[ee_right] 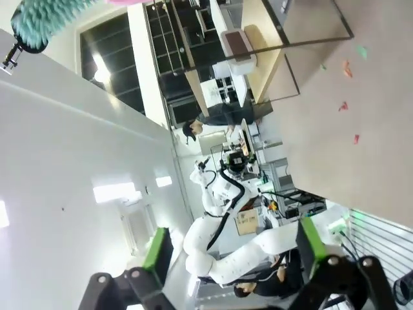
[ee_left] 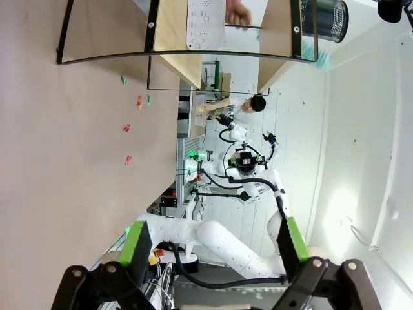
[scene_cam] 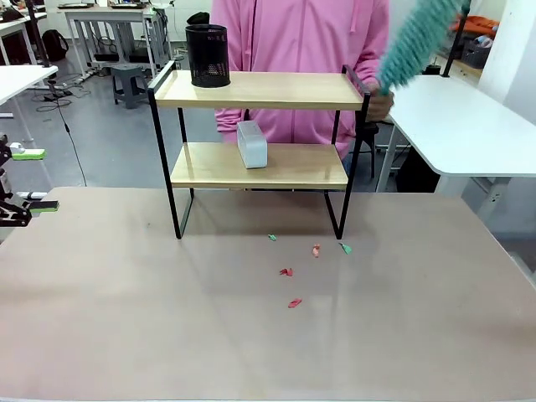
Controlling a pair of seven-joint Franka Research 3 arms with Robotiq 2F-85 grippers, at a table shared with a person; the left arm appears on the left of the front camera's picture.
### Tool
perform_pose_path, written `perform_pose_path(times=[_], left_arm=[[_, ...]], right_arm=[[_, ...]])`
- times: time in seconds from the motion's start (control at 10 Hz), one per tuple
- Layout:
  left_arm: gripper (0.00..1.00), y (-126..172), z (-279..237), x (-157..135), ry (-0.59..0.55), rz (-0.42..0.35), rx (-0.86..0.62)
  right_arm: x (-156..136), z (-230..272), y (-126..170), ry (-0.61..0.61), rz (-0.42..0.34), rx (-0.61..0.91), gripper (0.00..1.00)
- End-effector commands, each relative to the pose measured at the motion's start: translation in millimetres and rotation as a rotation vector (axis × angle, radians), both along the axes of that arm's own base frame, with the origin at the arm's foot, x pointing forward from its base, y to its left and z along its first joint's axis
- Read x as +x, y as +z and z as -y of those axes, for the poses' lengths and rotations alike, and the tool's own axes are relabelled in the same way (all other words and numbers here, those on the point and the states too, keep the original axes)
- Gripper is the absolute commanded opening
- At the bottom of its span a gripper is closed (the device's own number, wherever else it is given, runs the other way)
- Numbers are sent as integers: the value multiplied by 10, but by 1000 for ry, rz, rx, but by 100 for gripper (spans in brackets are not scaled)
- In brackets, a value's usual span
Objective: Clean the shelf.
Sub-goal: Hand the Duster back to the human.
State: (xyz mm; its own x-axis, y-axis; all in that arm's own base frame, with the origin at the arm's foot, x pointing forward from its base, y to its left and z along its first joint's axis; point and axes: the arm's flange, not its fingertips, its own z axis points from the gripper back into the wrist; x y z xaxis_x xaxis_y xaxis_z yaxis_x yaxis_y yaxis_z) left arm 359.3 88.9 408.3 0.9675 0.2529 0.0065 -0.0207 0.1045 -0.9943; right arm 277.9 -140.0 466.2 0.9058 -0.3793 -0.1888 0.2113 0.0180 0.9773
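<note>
The shelf stands mid-table with a black mesh cup on its top board and a grey-white box on the lower one. Behind it a person in pink holds a teal duster raised past the shelf's right end, hand at the frame. My left gripper waits open at the table's left edge, far from the shelf; its fingers hold nothing. My right gripper is open and empty too, with the shelf and the duster far off.
Small red, pink and green scraps lie scattered on the brown table in front of the shelf's right legs. They also show in the wrist views as scraps and scraps. A white table stands at the right.
</note>
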Motion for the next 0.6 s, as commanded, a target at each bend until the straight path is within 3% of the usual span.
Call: perform_pose_path(times=[0.0,0.2,0.5], left_arm=[[100,0,0,0,0,0,0],[100,158,635,79,-15,120,24],[100,51,1384,171,-66,160,-58]], right_arm=[[21,-449,4,115,11,-55,100],[266,-1145,-125,177,-25,-80,100],[348,-1952,-523,130,-8,-16,100]])
